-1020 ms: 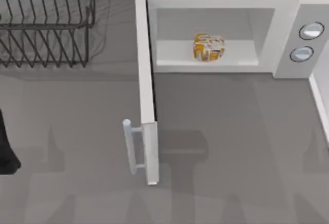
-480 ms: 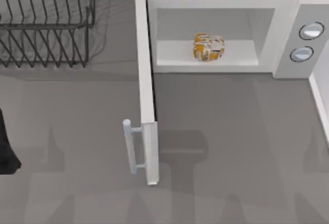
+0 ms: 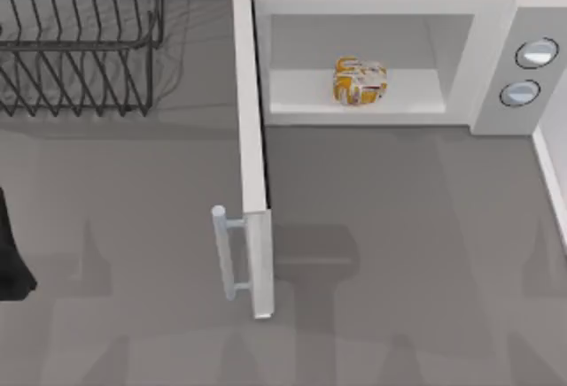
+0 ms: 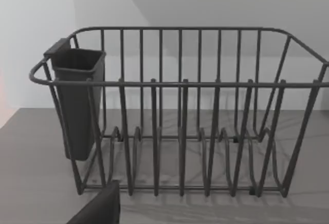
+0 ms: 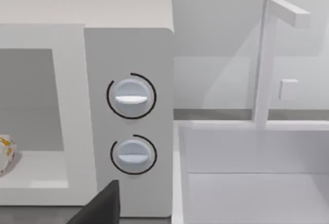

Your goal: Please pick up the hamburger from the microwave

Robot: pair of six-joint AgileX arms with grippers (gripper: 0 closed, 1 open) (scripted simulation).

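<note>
The microwave (image 3: 493, 16) stands at the back right of the table. Its door (image 3: 252, 138) is swung fully open toward the front, with the bar handle (image 3: 226, 253) on its left face. The hamburger (image 3: 359, 81), a small orange-yellow and white lump, sits in the middle of the cavity floor. Its edge (image 5: 4, 153) peeks into the right wrist view beside the microwave's (image 5: 128, 44) two knobs. My left arm (image 3: 9, 262) is parked at the table's left edge. A dark corner of my left gripper (image 4: 97, 208) and of my right gripper (image 5: 100, 206) shows in each wrist view, both far from the hamburger.
A black wire dish rack (image 3: 80, 41) stands at the back left, with a dark cutlery holder (image 4: 77, 100) on one end. A white basin (image 5: 257, 183) with an upright white post (image 5: 264, 64) stands to the right of the microwave. The open door splits the front area.
</note>
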